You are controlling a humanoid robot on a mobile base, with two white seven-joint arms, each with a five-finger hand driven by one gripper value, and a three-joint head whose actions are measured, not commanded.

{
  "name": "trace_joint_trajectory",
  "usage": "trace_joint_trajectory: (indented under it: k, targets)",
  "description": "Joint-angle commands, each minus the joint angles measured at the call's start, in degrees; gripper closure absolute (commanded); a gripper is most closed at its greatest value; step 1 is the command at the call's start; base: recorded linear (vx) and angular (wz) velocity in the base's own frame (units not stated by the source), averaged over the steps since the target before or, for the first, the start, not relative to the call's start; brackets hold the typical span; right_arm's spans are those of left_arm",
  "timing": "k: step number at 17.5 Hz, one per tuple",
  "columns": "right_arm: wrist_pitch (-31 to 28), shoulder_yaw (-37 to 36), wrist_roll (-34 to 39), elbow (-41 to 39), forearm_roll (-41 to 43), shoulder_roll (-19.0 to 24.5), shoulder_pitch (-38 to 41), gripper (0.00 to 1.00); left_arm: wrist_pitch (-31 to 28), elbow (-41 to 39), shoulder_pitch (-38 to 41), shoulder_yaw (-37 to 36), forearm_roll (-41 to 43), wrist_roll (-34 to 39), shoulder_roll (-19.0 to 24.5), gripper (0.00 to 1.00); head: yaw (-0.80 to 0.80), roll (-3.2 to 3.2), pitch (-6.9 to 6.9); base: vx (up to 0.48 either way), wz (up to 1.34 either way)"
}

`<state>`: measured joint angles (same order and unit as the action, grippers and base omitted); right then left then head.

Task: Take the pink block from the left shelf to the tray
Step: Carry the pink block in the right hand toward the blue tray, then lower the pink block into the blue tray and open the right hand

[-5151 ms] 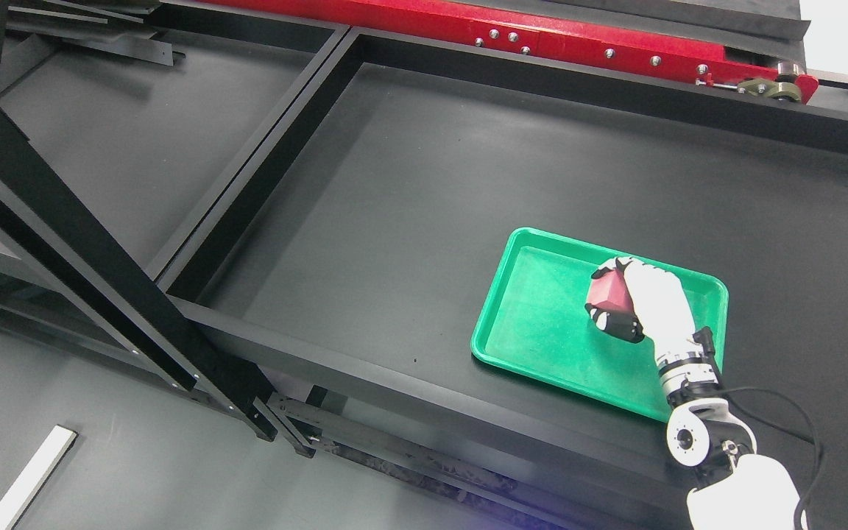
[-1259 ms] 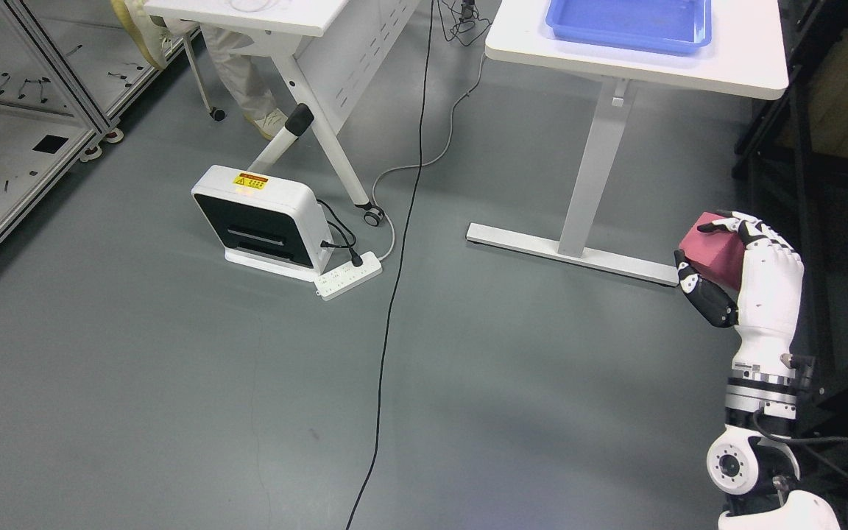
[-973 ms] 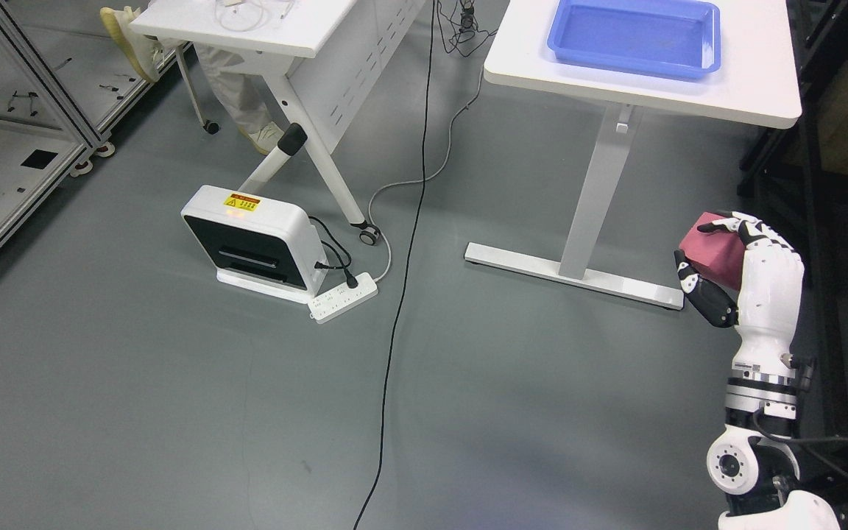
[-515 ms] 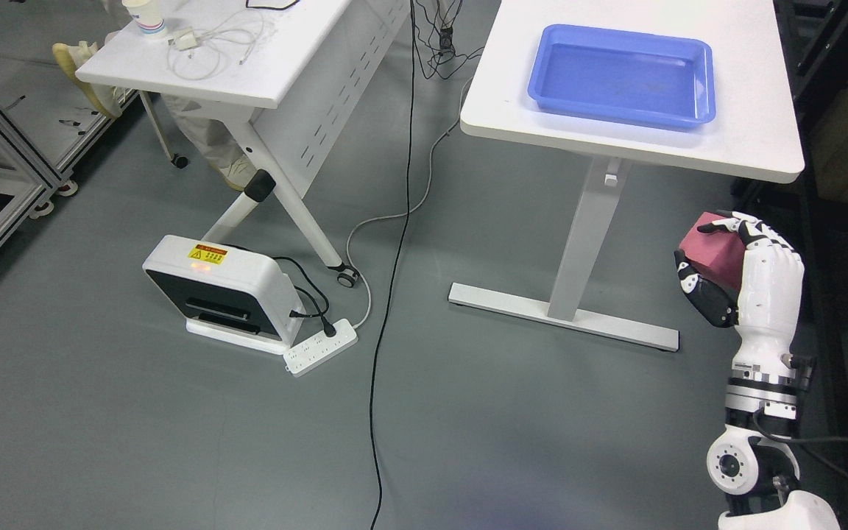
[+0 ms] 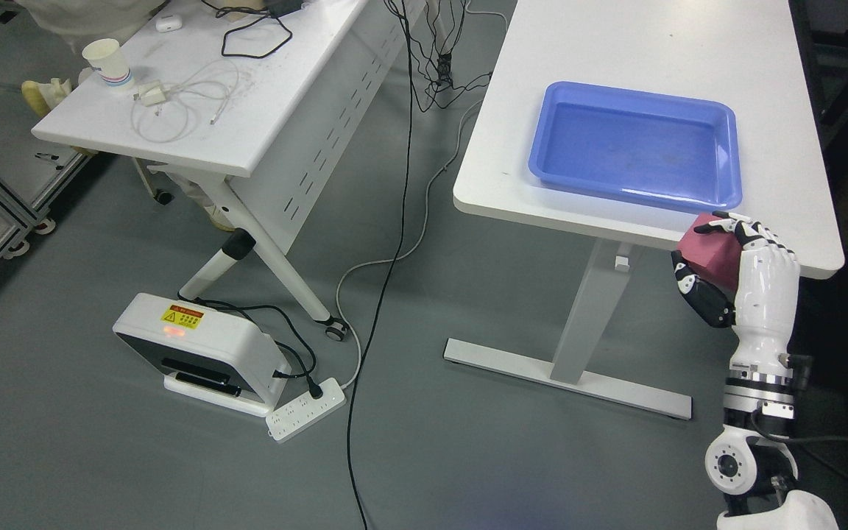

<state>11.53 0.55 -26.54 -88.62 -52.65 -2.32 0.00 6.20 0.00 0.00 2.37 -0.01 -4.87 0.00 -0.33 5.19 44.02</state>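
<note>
My right hand (image 5: 718, 261) rises from the lower right with its fingers shut on the pink block (image 5: 711, 252), held upright in the air. The block hangs just in front of the near edge of a white table (image 5: 615, 66). On that table lies an empty blue tray (image 5: 542, 154), just up and left of the block. The left arm does not show.
A second white table (image 5: 269, 103) at the upper left carries a paper cup (image 5: 106, 62) and cables. On the grey floor lie a white box unit (image 5: 196, 346), a power strip (image 5: 306, 408) and a long black cable (image 5: 387, 280). Dark shelving stands at the right edge.
The camera has kept shifting: the tables and the blue tray have slid down the picture and look closer. The right hand still holds the pink block at the same spot in view.
</note>
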Motion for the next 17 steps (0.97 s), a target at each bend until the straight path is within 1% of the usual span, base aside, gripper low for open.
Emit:
trace_joint_trajectory:
  k: [1, 10, 14, 15, 17]
  targets:
    - [0.1, 1.5, 0.0, 0.0, 0.0, -0.1, 0.1, 0.97, 0.0, -1.0, -1.8, 0.0, 0.0, 0.0, 1.0, 0.00, 0.00, 0.00, 0.00, 0.344, 0.06]
    - [0.0, 1.9, 0.4, 0.1, -0.1, -0.1, 0.0, 0.97, 0.0, -1.0, -1.8, 0.0, 0.0, 0.0, 1.0, 0.00, 0.00, 0.00, 0.00, 0.304, 0.05]
    - [-0.2, 2.9, 3.3, 0.5, 0.0, -0.1, 0.0, 0.95, 0.0, -1.0, -1.8, 0.0, 0.0, 0.0, 1.0, 0.00, 0.00, 0.00, 0.00, 0.248, -0.06]
    - [-0.4, 3.0, 4.4, 0.6, 0.0, -0.1, 0.0, 0.94, 0.0, -1.0, -1.8, 0.0, 0.0, 0.0, 1.0, 0.00, 0.00, 0.00, 0.00, 0.223, -0.08]
    - [-0.5, 3.6, 9.6, 0.8, 0.5, -0.1, 0.0, 0.84, 0.0, -1.0, -1.8, 0.0, 0.1, 0.0, 1.0, 0.00, 0.00, 0.00, 0.00, 0.203, -0.07]
